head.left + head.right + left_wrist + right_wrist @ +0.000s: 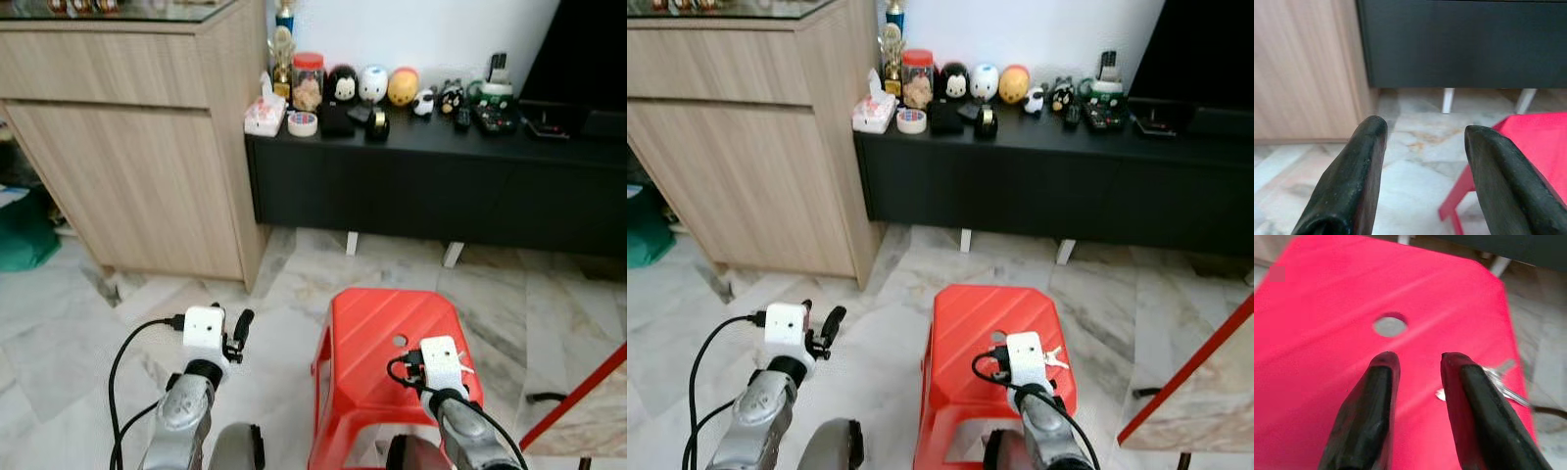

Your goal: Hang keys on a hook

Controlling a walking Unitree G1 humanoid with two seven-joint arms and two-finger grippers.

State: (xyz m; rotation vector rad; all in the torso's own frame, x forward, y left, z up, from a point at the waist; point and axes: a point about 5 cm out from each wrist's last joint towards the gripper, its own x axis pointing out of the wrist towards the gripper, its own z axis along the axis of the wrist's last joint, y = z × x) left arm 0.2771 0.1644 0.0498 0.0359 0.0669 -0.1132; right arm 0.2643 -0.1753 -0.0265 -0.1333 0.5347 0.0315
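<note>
A small bunch of silver keys (1500,380) lies on the top of a red plastic stool (372,333), near its right edge; the keys (1054,358) peek out beside my right wrist camera. My right gripper (1415,363) hovers just above the stool top, open with a narrow gap and nothing between its fingers. The keys lie just outside one finger (1469,396), close to it. A round hole (1390,326) in the stool top is ahead of the fingertips. My left gripper (1425,134) is open and empty, held over the marble floor left of the stool.
A tall wooden cabinet (137,137) stands at the left. A low black console (431,186) along the wall carries figurines, a jar and a tape roll (302,123). A red-edged tabletop corner (1200,392) juts in at the right. Marble floor surrounds the stool.
</note>
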